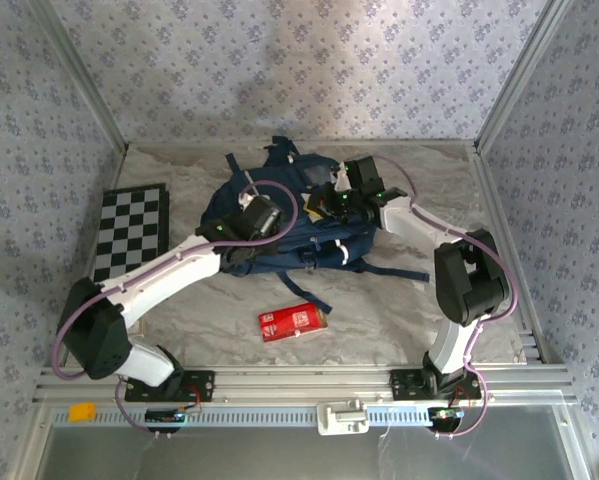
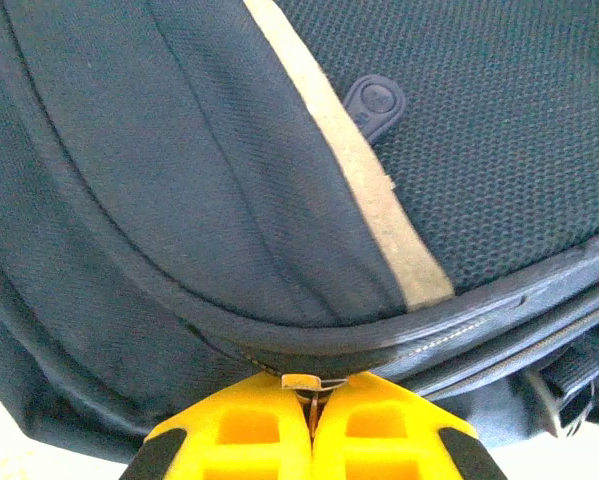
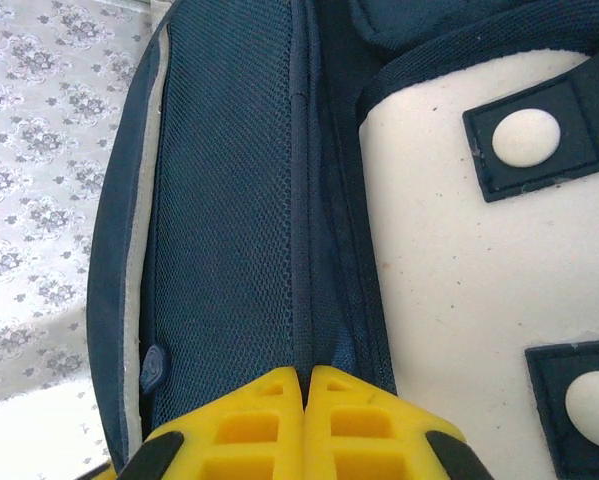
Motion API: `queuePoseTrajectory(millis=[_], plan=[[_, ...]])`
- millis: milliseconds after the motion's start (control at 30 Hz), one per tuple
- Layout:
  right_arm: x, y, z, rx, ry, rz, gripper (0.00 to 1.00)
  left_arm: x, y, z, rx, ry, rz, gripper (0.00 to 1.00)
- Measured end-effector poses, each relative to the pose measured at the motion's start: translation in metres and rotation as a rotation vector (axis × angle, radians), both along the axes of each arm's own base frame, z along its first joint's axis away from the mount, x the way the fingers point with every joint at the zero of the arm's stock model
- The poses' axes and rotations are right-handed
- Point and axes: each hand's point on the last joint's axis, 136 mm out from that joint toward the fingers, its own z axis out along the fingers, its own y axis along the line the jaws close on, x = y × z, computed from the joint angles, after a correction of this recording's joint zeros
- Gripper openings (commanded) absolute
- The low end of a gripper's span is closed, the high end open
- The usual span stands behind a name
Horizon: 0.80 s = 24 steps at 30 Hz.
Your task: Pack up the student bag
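The student bag (image 1: 284,235), a large navy backpack with white-grey patches, lies at the middle back of the table. My left gripper (image 1: 259,213) rests on its left side. In the left wrist view the yellow fingers (image 2: 249,430) are shut on a small metal zipper pull (image 2: 315,382) at the bag's (image 2: 179,180) piped edge. My right gripper (image 1: 334,200) sits on the bag's upper right part. Its yellow fingertips (image 3: 269,400) are pressed together on a navy seam ridge (image 3: 301,250) between the blue mesh and a white-grey patch (image 3: 459,260).
A red box (image 1: 292,322) lies on the table in front of the bag. A folded checkerboard (image 1: 131,232) leans at the left wall. The bag's dark straps (image 1: 399,272) trail to the right. A metal rail (image 1: 309,380) runs along the near edge.
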Motion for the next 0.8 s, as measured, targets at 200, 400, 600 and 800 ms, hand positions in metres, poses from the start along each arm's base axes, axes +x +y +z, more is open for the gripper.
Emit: queuePoseTrajectory(millis=[200, 400, 600, 800], plan=[[0.003, -0.002, 0.000, 0.005, 0.008, 0.019, 0.00, 0.007, 0.008, 0.000, -0.032, 0.013, -0.096, 0.00], [0.015, -0.008, 0.002, -0.008, 0.035, 0.034, 0.00, 0.007, -0.005, 0.004, -0.081, 0.010, -0.178, 0.00], [0.052, -0.016, 0.001, -0.036, 0.031, 0.015, 0.25, -0.006, -0.056, 0.004, -0.141, 0.031, -0.266, 0.00], [0.074, -0.038, 0.006, -0.060, -0.010, -0.027, 0.53, -0.024, -0.115, -0.001, -0.206, 0.106, -0.357, 0.00]])
